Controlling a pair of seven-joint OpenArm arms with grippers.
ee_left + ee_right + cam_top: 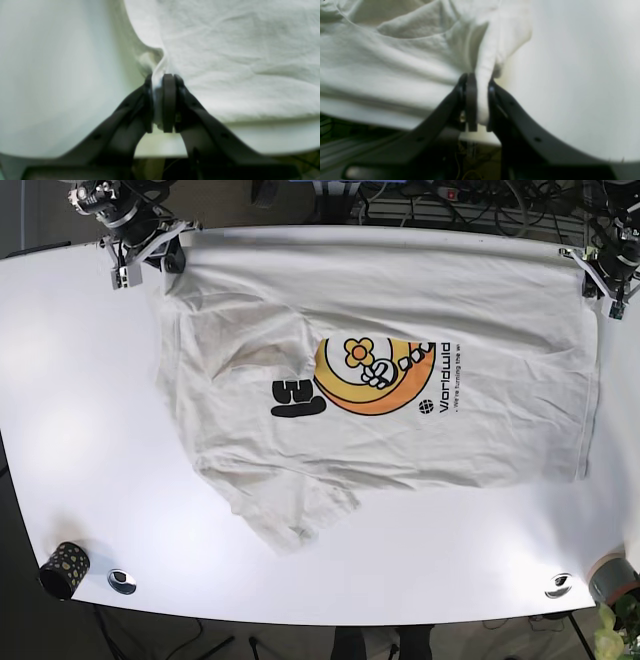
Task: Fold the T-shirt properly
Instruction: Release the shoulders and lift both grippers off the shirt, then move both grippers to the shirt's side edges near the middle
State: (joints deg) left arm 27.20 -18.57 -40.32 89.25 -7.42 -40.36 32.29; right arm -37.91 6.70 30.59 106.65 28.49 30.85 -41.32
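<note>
White T-shirt (pixel 400 450), orange-yellow-black print (pixel 372 377), white table (pixel 80 430).

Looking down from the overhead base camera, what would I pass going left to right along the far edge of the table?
Right gripper pinching the T-shirt → the shirt's stretched edge → left gripper pinching its other corner, all on the white table.

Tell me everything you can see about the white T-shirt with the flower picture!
The white cotton-looking T-shirt lies spread out, wrinkled, print up, on the white table. Its print shows an orange ring, a flower and black lettering. One sleeve sticks out toward the near edge. The left gripper and right gripper each pinch a bunch of fabric at the two far corners.
</note>
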